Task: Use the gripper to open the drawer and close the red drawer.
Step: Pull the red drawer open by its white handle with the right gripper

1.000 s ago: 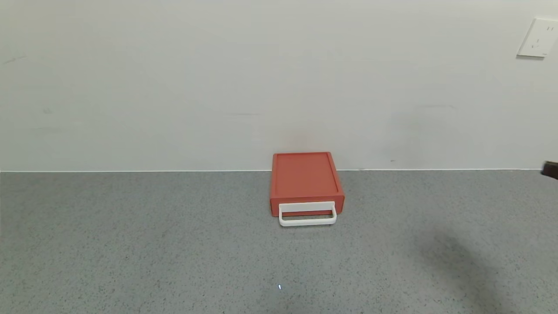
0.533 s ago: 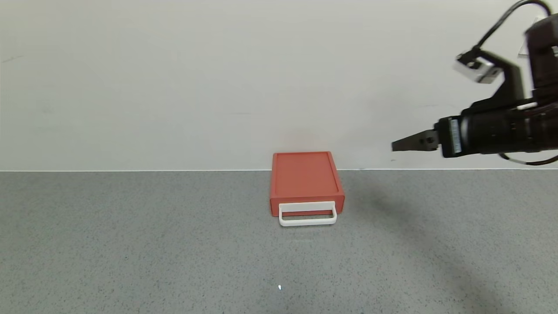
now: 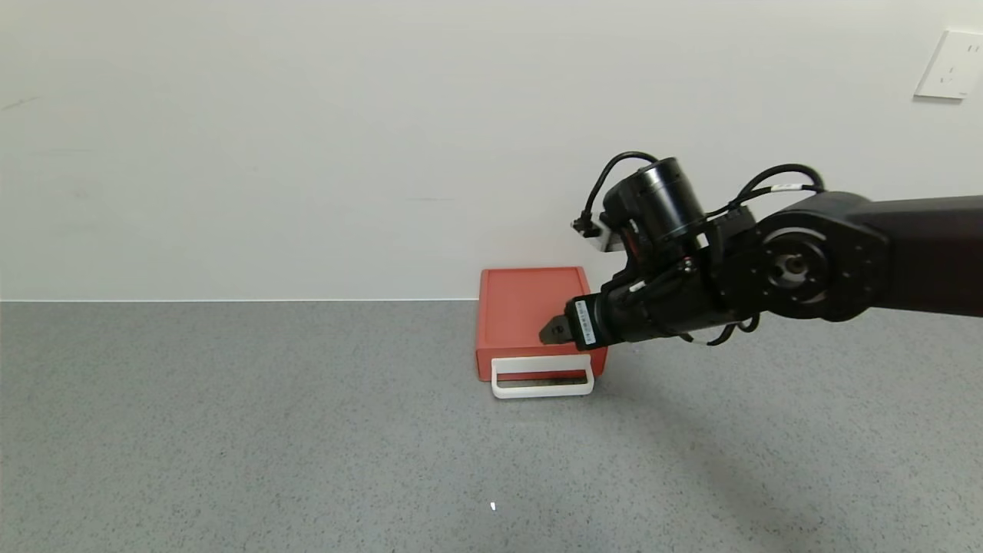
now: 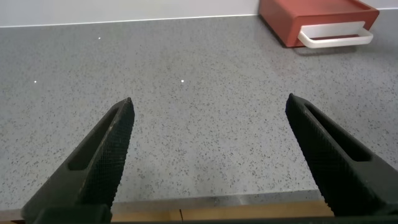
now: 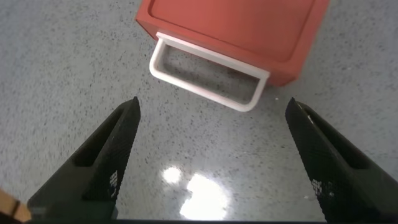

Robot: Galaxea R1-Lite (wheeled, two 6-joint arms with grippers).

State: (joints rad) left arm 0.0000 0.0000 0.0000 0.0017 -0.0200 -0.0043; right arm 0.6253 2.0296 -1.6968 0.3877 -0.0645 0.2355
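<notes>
The orange-red drawer box [image 3: 531,311] sits against the wall with its tray pushed in and its white loop handle [image 3: 542,386] lying flat at the front. It also shows in the right wrist view [image 5: 233,28] with the handle [image 5: 208,74], and far off in the left wrist view [image 4: 314,15]. My right gripper [image 3: 553,331] hangs over the box's front right part, above the handle; in its wrist view [image 5: 211,109] it is open and empty. My left gripper [image 4: 208,106] is open and empty over the counter near its front edge, out of the head view.
The grey speckled counter [image 3: 230,430] runs to a white wall [image 3: 307,138]. A white wall socket [image 3: 948,65] is at the upper right. A wooden strip [image 4: 205,211] marks the counter's near edge in the left wrist view.
My right arm has swung in from the right edge of the head view, leftward and down, to hover over the drawer box. The drawer has not moved.
</notes>
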